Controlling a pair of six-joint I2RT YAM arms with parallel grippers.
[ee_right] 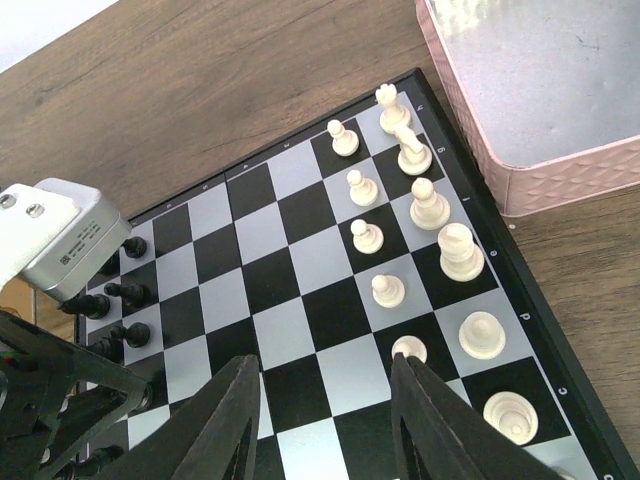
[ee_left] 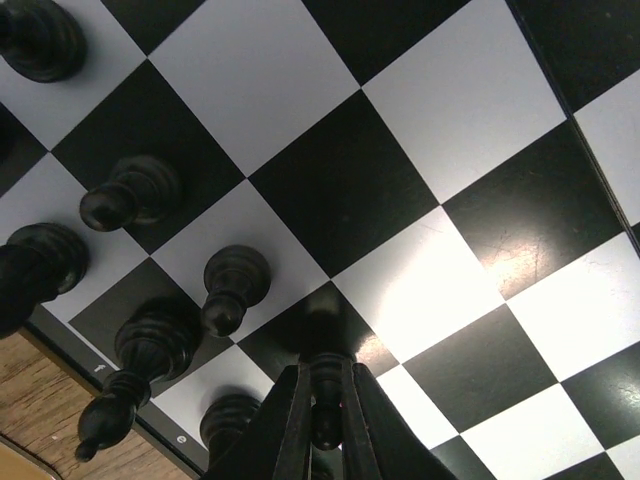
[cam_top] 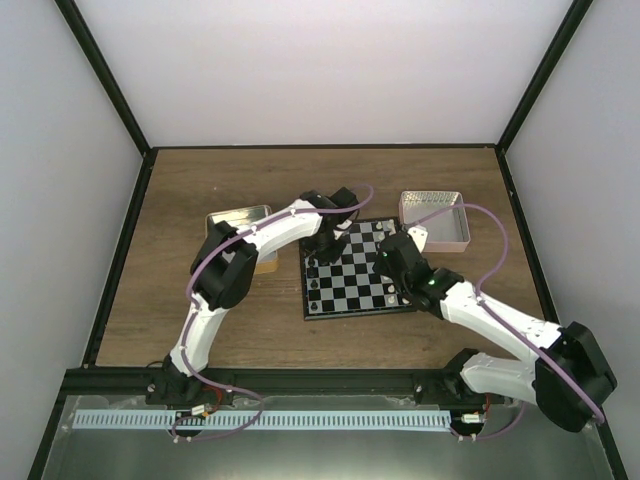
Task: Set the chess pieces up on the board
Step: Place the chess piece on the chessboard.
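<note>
Left fingers (ee_left: pixel 288 425), clamped on a black pawn (ee_left: pixel 325 395) low over the board (ee_left: pixel 420 190), could topple crowded chess pieces (ee_left: pixel 232 285) at nine o'clock when they part; right fingers (ee_right: pixel 235 425) hang apart, empty, beside white pawns (ee_right: pixel 408 348) at three o'clock.

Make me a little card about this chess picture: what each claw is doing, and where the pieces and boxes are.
Board: checkered, flat on the wooden table
Left claw: shut on one black piece, over the board
Right claw: open, empty, above the board
Other black pieces: standing along one edge
White pieces: standing along the opposite edge
Pink tin: beside the white side
Gold tin: beside the black side
</note>
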